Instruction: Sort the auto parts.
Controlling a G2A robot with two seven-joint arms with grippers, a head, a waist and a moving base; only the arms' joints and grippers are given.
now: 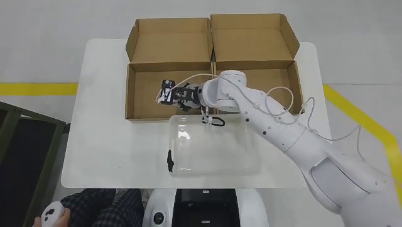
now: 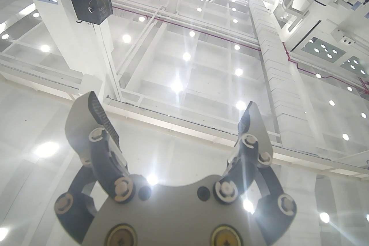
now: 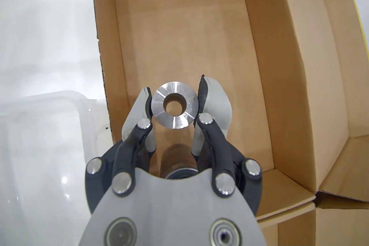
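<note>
Clear plastic makes up the shallow rectangular bin (image 1: 220, 155) nearest the robot on the white table (image 1: 107, 132). One small black part (image 1: 169, 160) lies at its left edge, so at least that piece is not yet sorted.

Just past the bin, the right gripper (image 1: 167, 93) hangs over the left-hand open brown cardboard box (image 1: 143, 106). Its fingers are closed part-way on a silver metal ring with a round centre hole (image 3: 186, 111), one pad on each side of the rim. The ring looks to hang clear of the box floor, its shadow falling beneath it. The floor ahead of it is bare cardboard, so this appears to be an early piece for this box, carried in but not yet let go.

The box walls stand off the fingers on both sides, with open floor beyond, so there seems to be room to lower and release. The right arm crosses the edge where this box meets the second open brown cardboard box (image 1: 276, 79), and it hides part of that floor. Both lids fold away at the far side.

The left gripper (image 2: 171, 101) points at the ceiling, spread wide and holding nothing.
</note>
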